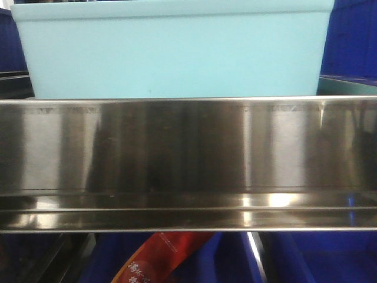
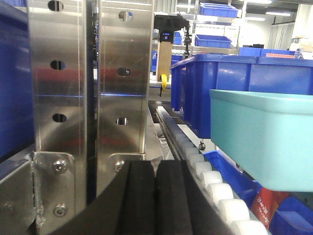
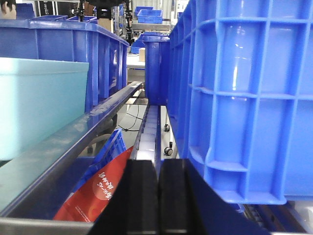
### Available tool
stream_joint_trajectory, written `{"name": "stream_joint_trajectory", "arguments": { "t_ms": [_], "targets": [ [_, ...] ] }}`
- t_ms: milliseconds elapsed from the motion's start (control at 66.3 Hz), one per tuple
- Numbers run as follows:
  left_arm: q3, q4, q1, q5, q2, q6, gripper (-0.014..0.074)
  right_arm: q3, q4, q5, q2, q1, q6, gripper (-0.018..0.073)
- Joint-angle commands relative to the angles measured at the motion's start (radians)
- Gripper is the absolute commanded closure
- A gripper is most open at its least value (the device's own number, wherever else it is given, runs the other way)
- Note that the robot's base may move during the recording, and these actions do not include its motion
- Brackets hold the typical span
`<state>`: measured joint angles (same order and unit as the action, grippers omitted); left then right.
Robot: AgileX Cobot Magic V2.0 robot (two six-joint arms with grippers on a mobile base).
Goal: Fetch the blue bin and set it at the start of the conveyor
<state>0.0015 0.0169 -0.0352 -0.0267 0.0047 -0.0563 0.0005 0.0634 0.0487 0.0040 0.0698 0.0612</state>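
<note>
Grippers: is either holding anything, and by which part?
Nothing held: left gripper and right gripper are both shut and empty; the blue bin sits ungripped.

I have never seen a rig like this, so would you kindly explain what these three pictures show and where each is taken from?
It is a two-armed robot on a mobile base, with one camera facing forward and one on each wrist. The front view shows the pale bin behind a shiny steel rail. The left wrist view looks along the left claw, its black pads shut with nothing between them. Steel posts stand ahead, and the bin is to the right. The right wrist view shows the right claw, also shut and empty, beside a bright blue crate, with a red bag below.
</note>
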Motion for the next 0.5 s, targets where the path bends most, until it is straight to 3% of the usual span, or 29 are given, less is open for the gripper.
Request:
{"name": "stream_joint_trajectory", "arguments": {
  "t_ms": [0, 483],
  "targets": [
    [-0.002, -0.005, 0.002, -0.018, -0.005, 0.0, 0.0708, 0.0, -0.003, -0.013, -0.004, 0.005, 0.001, 0.0722],
    [-0.002, -0.005, 0.002, -0.018, -0.005, 0.0, 0.0708, 0.0, -0.003, -0.013, -0.004, 0.005, 0.001, 0.0722]
  ]
}}
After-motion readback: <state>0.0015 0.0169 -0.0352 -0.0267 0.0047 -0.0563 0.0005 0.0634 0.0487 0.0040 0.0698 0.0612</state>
